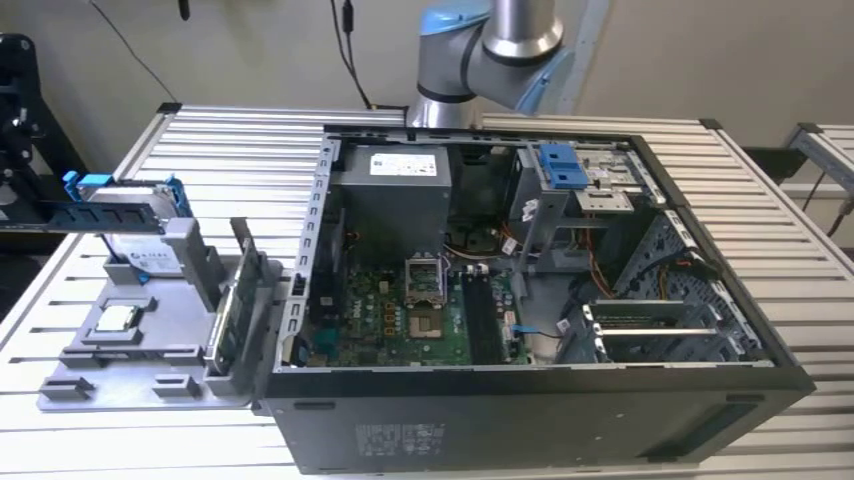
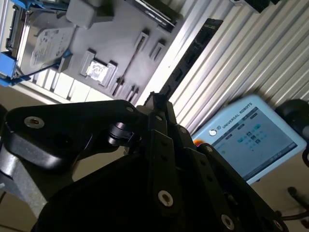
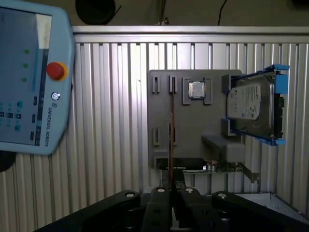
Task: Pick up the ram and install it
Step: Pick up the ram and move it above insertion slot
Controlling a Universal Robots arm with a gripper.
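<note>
The ram [image 3: 171, 135] is a long thin stick, seen edge-on in the first wrist view as a narrow line reaching forward from my gripper [image 3: 171, 191]. In the second wrist view the ram [image 2: 190, 53] shows its dark face with a row of black chips, and one end is pinched in my gripper [image 2: 157, 101]. The fingers are shut on that end. The stick hangs in the air over the grey parts tray [image 3: 193, 125] and the slatted table. The open computer case [image 1: 534, 410] shows its green motherboard [image 1: 400, 320] with black memory slots [image 1: 477, 310].
The parts tray [image 1: 120, 375] holds a silver hard drive [image 3: 251, 104] in a blue bracket, a processor chip [image 3: 196, 89] and upright cards [image 1: 224, 320]. A teach pendant [image 3: 29, 82] lies beside the table. The robot arm [image 1: 494, 40] rises behind the case.
</note>
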